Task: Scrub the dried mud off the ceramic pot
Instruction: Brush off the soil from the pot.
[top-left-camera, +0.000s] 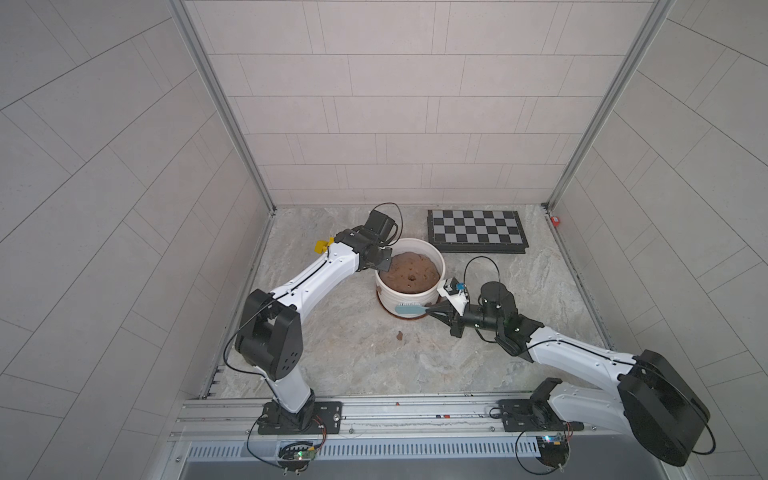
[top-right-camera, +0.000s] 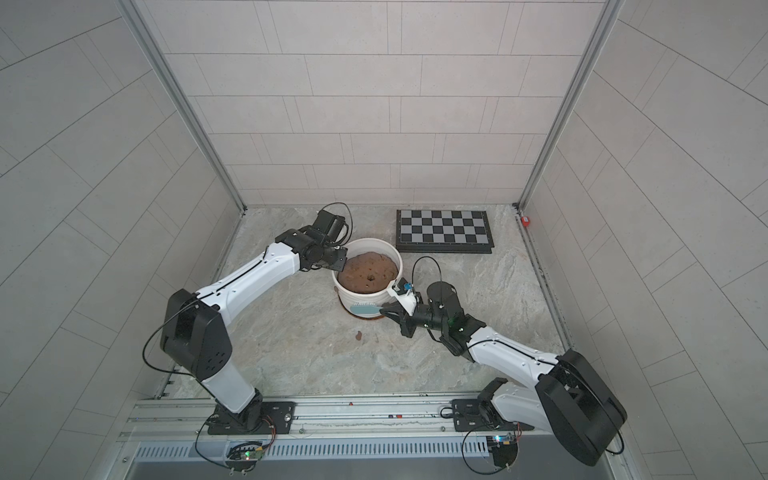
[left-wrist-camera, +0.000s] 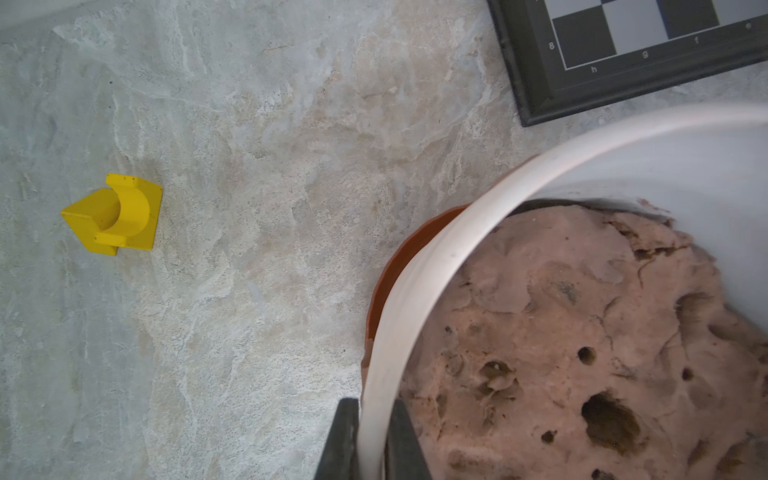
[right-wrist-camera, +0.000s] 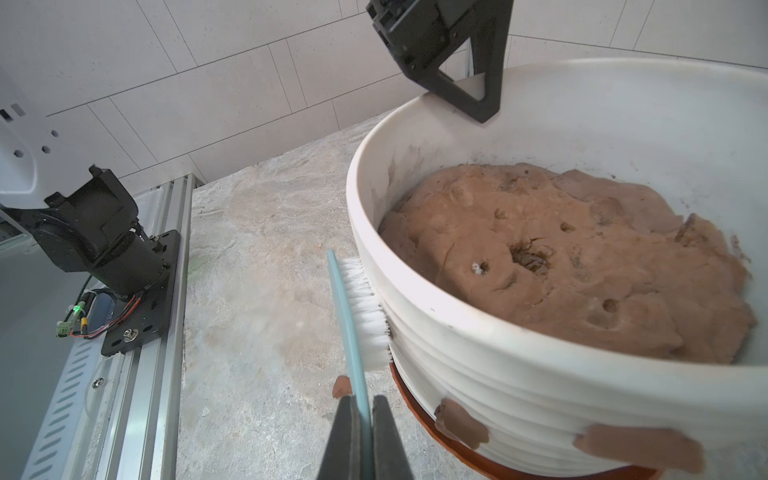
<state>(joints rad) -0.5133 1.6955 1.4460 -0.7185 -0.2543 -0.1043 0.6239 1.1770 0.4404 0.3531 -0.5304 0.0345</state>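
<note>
Top views, read left to right: yellow block (top-left-camera: 323, 245) loose on the stone-look table (top-left-camera: 353, 353) at far left, close by the left arm. Then left gripper (top-left-camera: 385, 261), clamped on the far-left rim of the ceramic pot (top-left-camera: 387, 293), one jaw inside the rim and one outside in the left wrist view, apparently steadying it. Pot upright mid-table on an orange-brown saucer (left-wrist-camera: 395, 266), filled with a lumpy soil mound (top-left-camera: 411, 272). Along the pot's near wall, a pale-blue brush (top-left-camera: 409, 309), long axis running left to right, white bristles (right-wrist-camera: 368, 316) pressed against the ribbed side, handle end pinched tight in the right gripper (top-left-camera: 430, 311). Crux for the coming stroke, shown in the right wrist view: dried mud (right-wrist-camera: 461, 424) in two reddish-brown blotches low on the near-right wall, right of the bristles and toward the right gripper, not under the brush head. Judged to call for a pull of the brush rightward along the ribs, with the right arm far nearer the blotches than the left. One brown flake (top-left-camera: 400, 335) loose on the table, near of the pot. Far right, a chessboard (top-left-camera: 476, 230); legible on its border in the left wrist view, "8" and "h", "g", "f", "e". No brand or label readable elsewhere.
</note>
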